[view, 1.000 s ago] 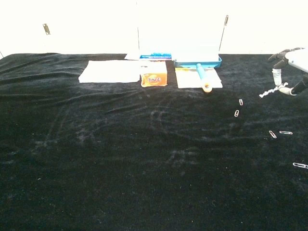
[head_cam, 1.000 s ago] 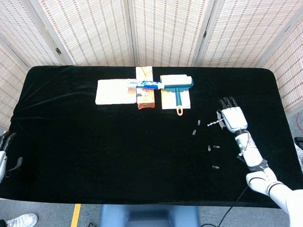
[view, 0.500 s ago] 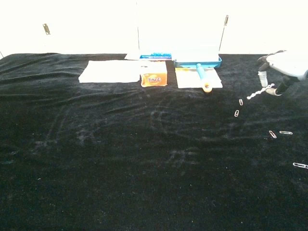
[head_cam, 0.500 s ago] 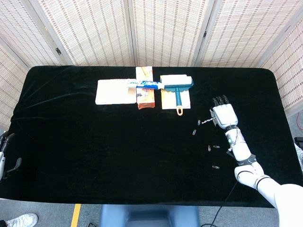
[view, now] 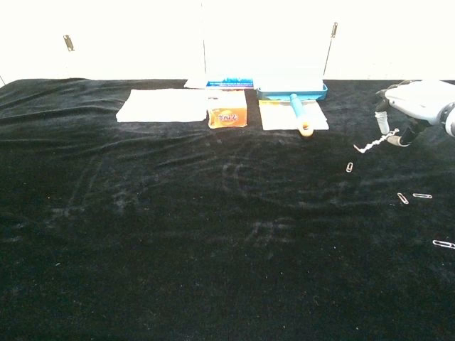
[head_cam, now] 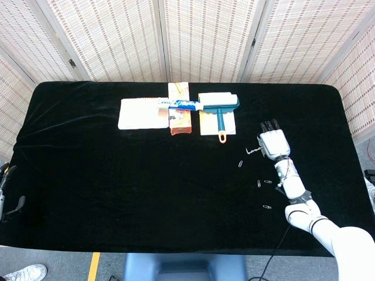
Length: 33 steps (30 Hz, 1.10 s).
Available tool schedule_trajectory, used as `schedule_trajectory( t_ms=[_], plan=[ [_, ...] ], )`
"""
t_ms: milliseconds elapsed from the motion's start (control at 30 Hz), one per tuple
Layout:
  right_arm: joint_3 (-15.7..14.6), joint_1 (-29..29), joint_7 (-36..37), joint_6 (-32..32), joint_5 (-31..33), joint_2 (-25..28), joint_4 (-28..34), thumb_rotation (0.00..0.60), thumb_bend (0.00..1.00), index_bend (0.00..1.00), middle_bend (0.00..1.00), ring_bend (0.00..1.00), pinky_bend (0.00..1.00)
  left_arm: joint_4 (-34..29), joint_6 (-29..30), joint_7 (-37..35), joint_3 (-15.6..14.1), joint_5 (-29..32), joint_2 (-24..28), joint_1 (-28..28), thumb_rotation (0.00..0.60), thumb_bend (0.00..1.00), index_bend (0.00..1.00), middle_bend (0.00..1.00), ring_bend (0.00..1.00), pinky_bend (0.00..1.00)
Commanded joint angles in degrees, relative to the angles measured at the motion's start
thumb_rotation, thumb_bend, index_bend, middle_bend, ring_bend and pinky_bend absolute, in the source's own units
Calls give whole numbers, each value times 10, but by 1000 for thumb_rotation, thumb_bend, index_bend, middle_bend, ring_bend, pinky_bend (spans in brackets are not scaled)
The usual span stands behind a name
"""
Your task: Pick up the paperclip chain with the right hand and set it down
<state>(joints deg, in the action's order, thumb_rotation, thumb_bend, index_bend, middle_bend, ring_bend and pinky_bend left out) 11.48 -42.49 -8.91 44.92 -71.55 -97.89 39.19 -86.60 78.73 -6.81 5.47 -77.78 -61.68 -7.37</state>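
The paperclip chain [view: 372, 143] is pinched between the thumb and a finger of the right robot hand [head_cam: 272, 142], and it is seen trailing out toward that robot hand's left side, low over the black counter [head_cam: 117, 187]; whether its free end touches the cloth cannot be told. The other fingers [head_cam: 269, 125] are stretched forward, away from the robot. Loose paperclips are scattered on the counter near the robot hand: one [head_cam: 241, 163] just past the chain's free end, two [head_cam: 264, 183] beside the wrist, and another [head_cam: 267, 206] further back along the forearm. A blue brush [head_cam: 220, 111] lies well ahead and to the left of the robot hand, with an orange packet [view: 227, 116] and a white pad [head_cam: 139, 113] beyond it. Only a part of the left robot hand [head_cam: 8, 196] is seen at the counter's left edge, and it is mostly open, held well above the counter.
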Motion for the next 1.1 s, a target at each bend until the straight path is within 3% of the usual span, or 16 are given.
schedule_trajectory(
  t_ms=[33, 233, 533, 1100],
  plan=[
    [-1, 2, 11, 7, -4, 4, 9, 600, 395, 939, 159, 79, 0, 0, 0, 0, 0, 0, 0, 0, 600, 495, 0, 23, 5, 0],
    [-8, 18, 24, 44, -21, 33, 61, 600, 395, 940, 159, 79, 0, -1, 1, 4, 0, 0, -2, 0, 600, 495, 0, 23, 5, 0],
    [-23, 35, -17, 66, -27, 60, 135, 600, 395, 939, 160, 80, 0, -2, 3, 7, 0, -2, -2, 0, 600, 495, 0, 23, 5, 0],
    [-28, 36, -44, 60, -15, 51, 146, 600, 394, 939, 160, 80, 0, -2, 14, 3, 0, -6, -2, 6, 600, 494, 0, 23, 4, 0]
  ],
)
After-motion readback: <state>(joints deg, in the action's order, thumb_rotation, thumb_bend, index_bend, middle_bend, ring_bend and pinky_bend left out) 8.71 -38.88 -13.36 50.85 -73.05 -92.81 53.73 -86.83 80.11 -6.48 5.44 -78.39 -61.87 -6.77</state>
